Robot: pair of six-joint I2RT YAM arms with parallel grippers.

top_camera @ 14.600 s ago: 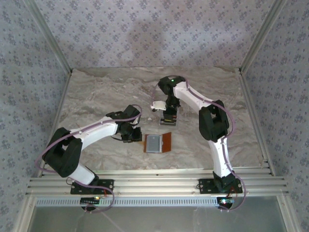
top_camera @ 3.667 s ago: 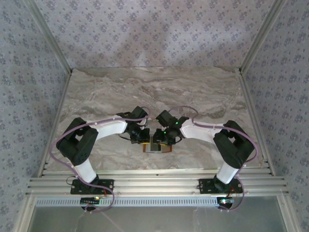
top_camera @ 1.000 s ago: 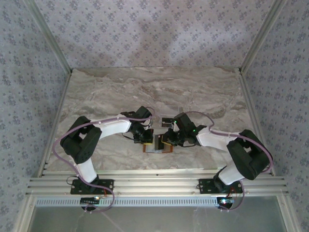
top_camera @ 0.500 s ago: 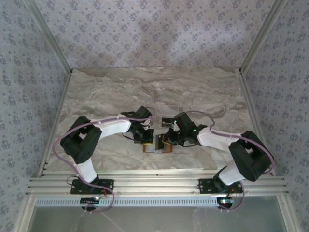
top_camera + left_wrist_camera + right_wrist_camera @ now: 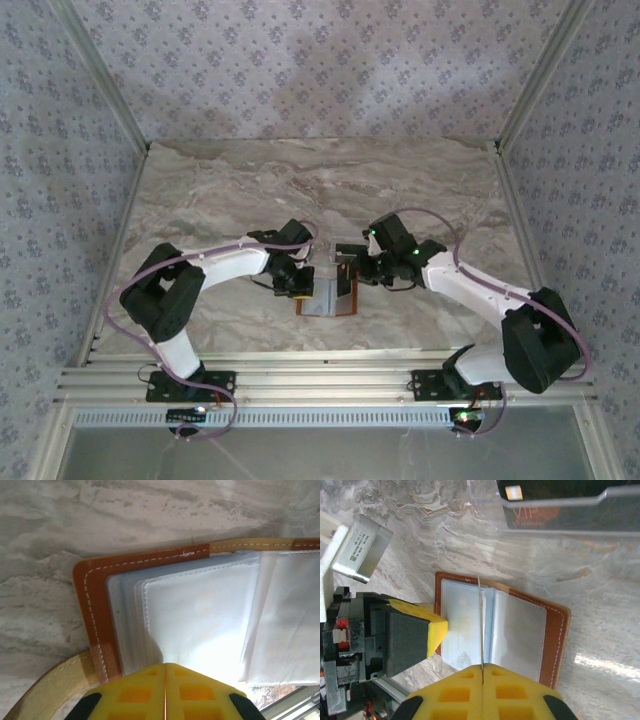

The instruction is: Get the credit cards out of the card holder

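Card holder point(image 5: 340, 298) lies open near-centre on the table, brown stitched leather framing pale clear sleeves, with the left gripper point(image 5: 165, 680), pads shut together, bearing on its left edge, likely to anchor it, while the right gripper point(image 5: 482, 672) pinches a thin black credit card point(image 5: 480, 625) edge-on above the sleeves.
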